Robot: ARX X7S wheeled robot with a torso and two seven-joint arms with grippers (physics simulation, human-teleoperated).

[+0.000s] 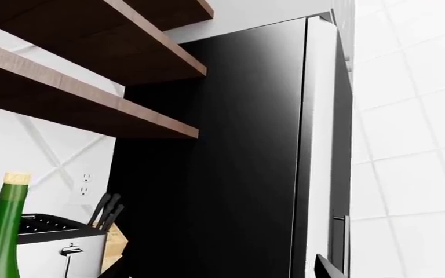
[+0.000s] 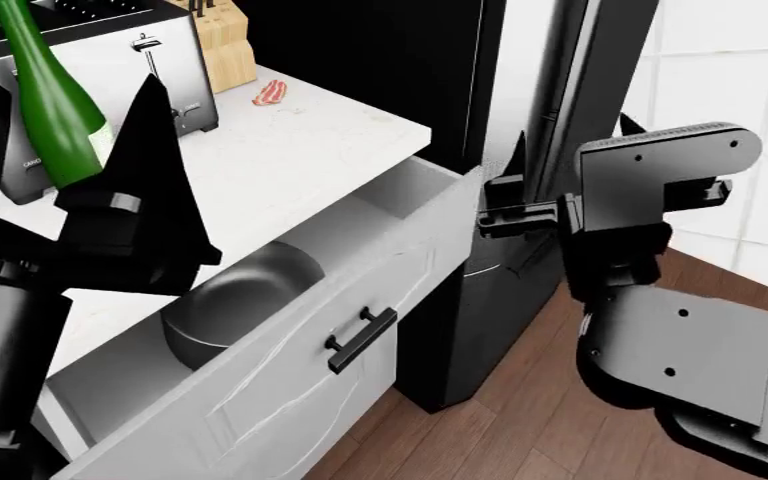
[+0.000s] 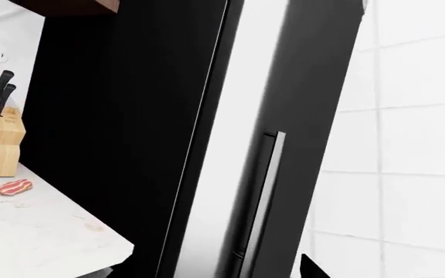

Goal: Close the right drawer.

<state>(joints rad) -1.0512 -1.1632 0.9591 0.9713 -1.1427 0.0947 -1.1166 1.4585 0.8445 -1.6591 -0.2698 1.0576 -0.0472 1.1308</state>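
Drawer: the right drawer [image 2: 307, 345] stands pulled out below the white counter [image 2: 307, 140], a dark bowl [image 2: 244, 300] inside it. The left gripper [image 2: 53, 140] hovers over the counter, jaws spread. The right gripper [image 2: 518, 195] sits beside the black refrigerator [image 2: 398, 70]; its jaw state cannot be told.

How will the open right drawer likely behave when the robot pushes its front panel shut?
The right drawer looks rigid, so it should probably slide straight in without flexing. The dark bowl inside may add weight and could shift. A push near the black handle seems least likely to skew it.
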